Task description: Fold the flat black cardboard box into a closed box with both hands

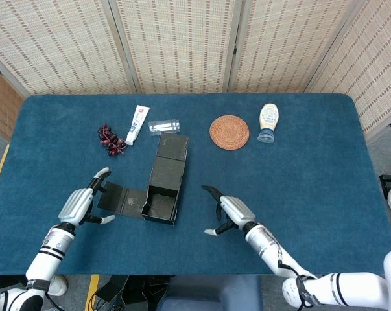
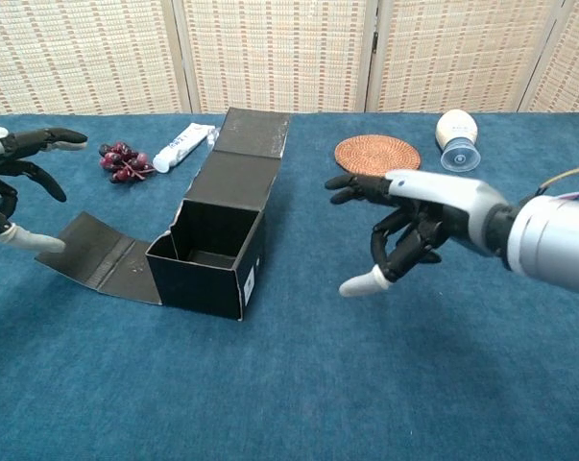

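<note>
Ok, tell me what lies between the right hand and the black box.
Only bare blue tablecloth separates the right hand from the black box; the head view shows it.

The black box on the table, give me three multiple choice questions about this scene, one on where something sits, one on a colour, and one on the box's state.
1. Where are the grapes?
A. Left of the toothpaste tube
B. On the woven coaster
C. Inside the black box

2. What colour is the table cover?
A. Red
B. Dark blue
C. White

3. What state is the black box in?
A. Flat
B. Closed
C. Standing open, lid up, nothing holding it

Answers:
1 A: in the head view the grapes lie beside the tube, on its left.
2 B: the cloth is blue all over.
3 C: the left hand and the right hand are both off it.
</note>
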Motion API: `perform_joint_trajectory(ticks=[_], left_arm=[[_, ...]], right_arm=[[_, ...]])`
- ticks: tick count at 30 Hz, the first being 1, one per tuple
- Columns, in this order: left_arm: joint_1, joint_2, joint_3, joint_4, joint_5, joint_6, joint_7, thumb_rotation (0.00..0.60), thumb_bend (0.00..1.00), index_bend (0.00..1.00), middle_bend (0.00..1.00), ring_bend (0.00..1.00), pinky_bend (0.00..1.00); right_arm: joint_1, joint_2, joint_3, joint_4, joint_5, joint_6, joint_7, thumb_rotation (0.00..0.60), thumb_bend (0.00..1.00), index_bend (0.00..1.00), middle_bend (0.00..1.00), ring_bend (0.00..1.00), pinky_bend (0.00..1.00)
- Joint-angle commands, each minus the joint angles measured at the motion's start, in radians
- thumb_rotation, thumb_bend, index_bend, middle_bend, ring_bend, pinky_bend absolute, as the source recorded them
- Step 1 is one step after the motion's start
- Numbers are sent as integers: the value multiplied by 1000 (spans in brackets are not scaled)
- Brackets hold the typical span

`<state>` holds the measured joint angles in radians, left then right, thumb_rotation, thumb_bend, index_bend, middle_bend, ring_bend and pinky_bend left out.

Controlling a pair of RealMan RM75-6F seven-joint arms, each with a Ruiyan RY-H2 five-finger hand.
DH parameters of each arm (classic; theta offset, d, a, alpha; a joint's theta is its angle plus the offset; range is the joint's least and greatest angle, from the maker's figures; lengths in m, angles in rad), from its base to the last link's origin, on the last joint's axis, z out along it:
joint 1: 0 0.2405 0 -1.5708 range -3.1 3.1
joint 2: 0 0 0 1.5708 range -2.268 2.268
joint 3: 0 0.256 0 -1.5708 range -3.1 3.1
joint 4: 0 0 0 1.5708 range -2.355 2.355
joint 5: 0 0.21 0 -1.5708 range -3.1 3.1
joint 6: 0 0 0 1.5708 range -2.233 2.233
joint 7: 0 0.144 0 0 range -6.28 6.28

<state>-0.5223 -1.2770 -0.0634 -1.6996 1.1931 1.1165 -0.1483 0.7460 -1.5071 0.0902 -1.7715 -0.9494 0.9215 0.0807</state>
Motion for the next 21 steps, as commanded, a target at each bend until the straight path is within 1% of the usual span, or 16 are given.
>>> perform_joint_trajectory(ticks=[1,8,13,16,21], left_arm=[[20,18,-2,-9,27,13,-28,600,95,0,0,301,720],[57,41,-6,-10,78,39,-98,600,95,0,0,304,720],[74,59,-10,-10,108,45,-147,600,95,0,0,304,720],[80,64,-13,-8,127,48,-168,600,95,0,0,304,720],[87,71,-17,-7,144,49,-186,600,95,0,0,304,720]], right_arm=[[12,-87,37,33,72,-34,-5,600,0,0,34,617,890],[29,-214,89,136,134,-16,-35,600,0,0,34,616,892],[32,-264,111,186,152,-10,-51,600,0,0,34,616,901],[39,-295,133,221,159,-24,-50,600,0,0,34,616,904],[53,-337,150,260,160,-44,-60,600,0,0,34,615,904]])
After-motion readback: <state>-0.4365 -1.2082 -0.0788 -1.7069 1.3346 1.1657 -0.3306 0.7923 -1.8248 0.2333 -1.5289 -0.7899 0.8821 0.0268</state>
